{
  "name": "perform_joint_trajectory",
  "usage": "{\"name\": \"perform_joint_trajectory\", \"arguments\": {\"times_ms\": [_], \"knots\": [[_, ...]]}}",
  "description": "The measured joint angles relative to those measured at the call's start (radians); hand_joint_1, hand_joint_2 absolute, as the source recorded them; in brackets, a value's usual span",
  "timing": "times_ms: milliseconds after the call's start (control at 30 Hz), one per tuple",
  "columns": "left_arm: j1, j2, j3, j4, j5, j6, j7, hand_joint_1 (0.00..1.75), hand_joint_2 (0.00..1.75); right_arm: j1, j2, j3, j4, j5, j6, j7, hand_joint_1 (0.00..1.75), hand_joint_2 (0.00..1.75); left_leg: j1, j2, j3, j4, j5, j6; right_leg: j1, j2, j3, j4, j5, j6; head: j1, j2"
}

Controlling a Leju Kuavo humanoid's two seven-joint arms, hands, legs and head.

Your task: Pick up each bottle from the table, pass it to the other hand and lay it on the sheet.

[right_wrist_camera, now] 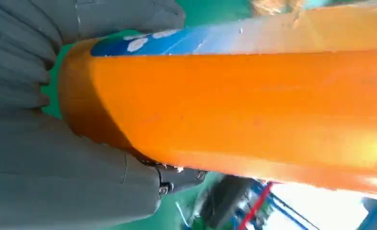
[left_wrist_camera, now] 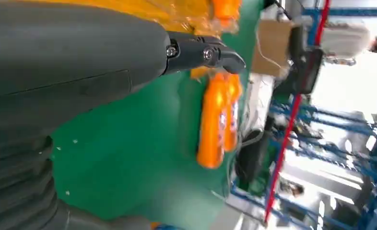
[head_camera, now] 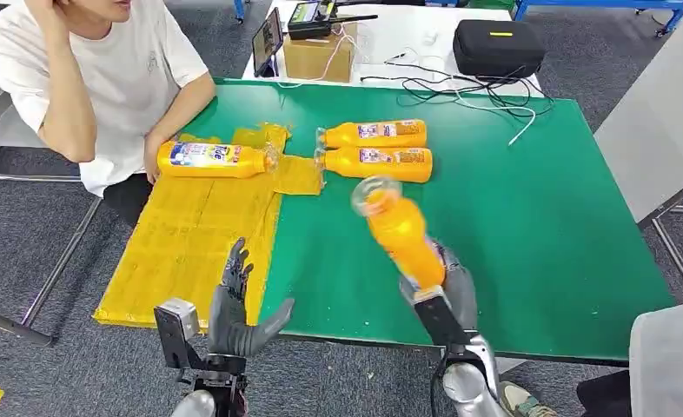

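The right hand (head_camera: 447,282) grasps an orange bottle (head_camera: 401,233) by its base end, lifted above the green bench (head_camera: 529,234) with the clear cap end tilted up toward eleven o'clock. In the right wrist view the same bottle (right_wrist_camera: 253,110) lies across the grey palm, a strip of blue label along one side. The left hand (head_camera: 234,304) is released, fingers spread and pointing up, thumb out toward three o'clock, hovering at the near edge of the yellow sheet (head_camera: 195,239). At twelve o'clock from the lifted bottle, two more bottles lie side by side and touching on the bare bench: the far bottle (head_camera: 374,134) and the near bottle (head_camera: 380,163), caps toward nine o'clock, just beside the sheet's crumpled corner. A fourth, the blue-labelled bottle (head_camera: 215,160), lies on the far end of the sheet, cap toward three o'clock. A person in a white shirt (head_camera: 86,78) sits at ten o'clock, one hand touching that bottle's base.
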Motion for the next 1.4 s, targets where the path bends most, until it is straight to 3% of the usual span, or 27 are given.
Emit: {"name": "perform_joint_trajectory", "arguments": {"times_ms": [200,333,400,800,1033,1300,1400], "knots": [[-0.001,0.016,-0.046,0.005,0.029,-0.094,-0.024,0.0,1.75,0.029,0.029,-0.007,-0.127,-0.083,-0.047,-0.064,1.75,1.75,-0.001,0.0,-0.003,0.0,0.0,0.0,0.0,0.0,-0.002,0.0,0.0,0.0,0.0,0.0],[-0.005,0.03,-0.095,0.015,0.142,-0.306,0.019,0.0,1.75,0.03,0.036,0.01,-0.143,-0.076,0.014,-0.077,1.75,1.75,-0.001,0.0,-0.003,0.0,0.0,0.0,0.0,0.0,-0.003,0.0,0.0,0.0,0.0,0.0],[-0.009,0.032,-0.112,0.022,0.155,-0.344,0.02,0.0,1.75,0.031,0.044,0.038,-0.143,-0.055,0.042,-0.082,1.75,1.75,-0.001,0.0,-0.003,0.0,0.0,0.0,0.0,0.0,-0.003,0.0,0.0,0.0,0.0,0.0],[-0.021,0.036,-0.139,0.041,0.162,-0.355,0.02,0.0,1.75,0.035,0.062,0.113,-0.141,-0.033,0.044,-0.088,1.75,1.75,-0.001,-0.001,-0.004,0.0,0.0,0.0,0.0,0.0,-0.003,0.0,0.0,0.0,0.0,0.0],[-0.027,0.042,-0.163,0.042,0.116,-0.393,-0.011,0.0,1.75,0.026,0.081,0.22,-0.075,0.046,0.125,-0.04,1.75,1.75,0.0,0.0,-0.004,0.0,0.0,0.0,0.0,0.0,-0.004,0.0,-0.001,0.0,0.0,0.0],[-0.028,0.042,-0.162,0.042,0.113,-0.392,-0.013,0.0,1.75,0.024,0.082,0.229,-0.069,0.05,0.125,-0.035,1.75,1.75,0.0,0.0,-0.005,0.0,0.0,0.0,0.0,0.0,-0.004,0.0,-0.001,0.0,-0.001,0.0],[-0.022,0.046,-0.152,0.046,0.08,-0.325,-0.031,0.0,1.75,-0.02,0.093,0.297,0.002,0.12,0.115,0.022,1.75,1.75,0.001,0.001,-0.005,0.0,0.0,0.0,0.001,0.0,-0.005,0.0,-0.001,0.0,0.0,0.0]]}}
